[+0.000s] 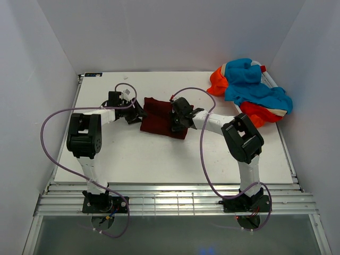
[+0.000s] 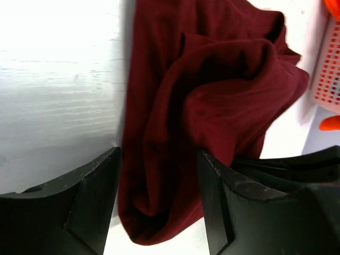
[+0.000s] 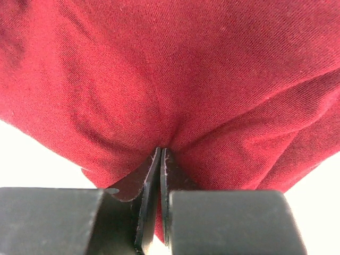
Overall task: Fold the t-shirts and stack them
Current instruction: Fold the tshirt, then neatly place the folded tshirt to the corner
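**Status: right gripper clamped on maroon t-shirt, left gripper jaws apart**

We see the right gripper pinched shut on a fold, with cloth bunching straight ahead of its tips. The left gripper sits at the shirt's opposite edge. Crumpled cloth lies between and beyond its fingers, unclamped. The orange-red and turquoise t-shirts are heaped well beyond the right gripper, at the table corner.
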